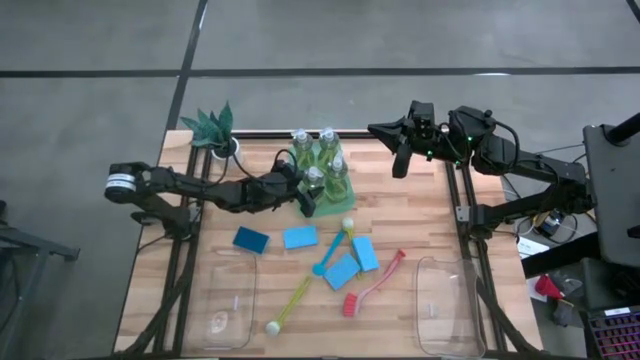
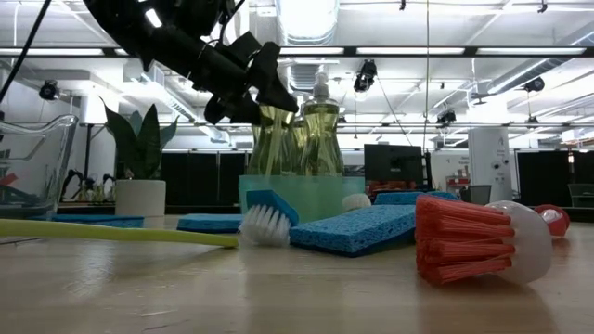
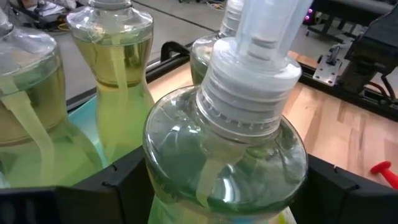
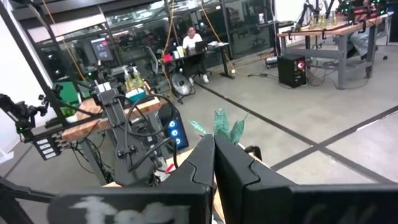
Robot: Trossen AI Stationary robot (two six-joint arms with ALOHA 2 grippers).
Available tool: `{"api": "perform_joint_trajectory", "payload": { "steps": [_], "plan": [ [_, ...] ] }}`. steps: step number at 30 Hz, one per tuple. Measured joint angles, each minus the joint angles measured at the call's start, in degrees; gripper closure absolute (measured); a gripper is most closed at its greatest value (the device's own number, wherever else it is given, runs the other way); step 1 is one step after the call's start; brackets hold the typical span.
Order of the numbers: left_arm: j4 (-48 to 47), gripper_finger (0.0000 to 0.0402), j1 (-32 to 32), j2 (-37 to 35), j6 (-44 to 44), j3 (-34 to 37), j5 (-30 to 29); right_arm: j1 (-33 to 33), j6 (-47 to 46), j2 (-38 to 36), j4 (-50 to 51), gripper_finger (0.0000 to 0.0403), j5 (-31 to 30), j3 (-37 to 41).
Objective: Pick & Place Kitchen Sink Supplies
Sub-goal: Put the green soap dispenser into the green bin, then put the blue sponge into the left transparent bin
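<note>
Several clear bottles of yellow-green liquid (image 1: 325,155) stand in a translucent green tray (image 1: 340,200) at the table's far middle. My left gripper (image 1: 305,188) reaches in from the left, and its fingers stand on either side of the near-left bottle (image 3: 224,162). Blue sponges (image 1: 300,237), a blue brush (image 1: 330,250), a yellow brush (image 1: 292,302) and a red brush (image 1: 375,288) lie on the wood nearer the front. My right gripper (image 1: 400,160) hangs shut above the table's far right, touching nothing. My left gripper is open around the near-left bottle, one finger (image 3: 121,183) on each side of the round body just below the shoulder (image 3: 168,143). The fingers come level from the table's left. The bottle stands upright; its bottom is hidden.
A white-potted plant (image 1: 215,130) stands at the far left corner. Clear bins sit at the near left (image 1: 228,300) and near right (image 1: 450,305). The other bottles (image 3: 112,56) crowd close behind the one between my left gripper's fingers. Bare wood lies right of the tray.
</note>
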State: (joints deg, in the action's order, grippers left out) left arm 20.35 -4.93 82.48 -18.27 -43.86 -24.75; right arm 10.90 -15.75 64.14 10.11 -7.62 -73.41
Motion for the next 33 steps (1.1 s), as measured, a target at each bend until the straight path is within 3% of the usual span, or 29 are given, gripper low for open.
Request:
{"api": "perform_joint_trajectory", "payload": {
  "steps": [10,19,24,33],
  "plan": [
    [-0.4,0.0073,0.0,-2.1,0.2,0.0,-0.9,0.0,-0.8,0.0,0.0,0.0394,0.0,0.0],
    [-0.8,0.0069,-0.1,-8.4,0.3,0.0,-1.2,0.0,-0.8,0.0,-0.2,0.0394,0.0,-0.4],
    [-2.4,0.0071,-0.1,-11.9,-1.2,0.0,4.0,0.0,-0.3,0.0,-0.2,0.0394,0.0,-1.3],
    [-13.8,0.0071,0.0,-19.2,-7.9,0.0,19.2,0.0,-0.6,0.0,1.2,0.0394,0.6,-3.0]
  ]
}}
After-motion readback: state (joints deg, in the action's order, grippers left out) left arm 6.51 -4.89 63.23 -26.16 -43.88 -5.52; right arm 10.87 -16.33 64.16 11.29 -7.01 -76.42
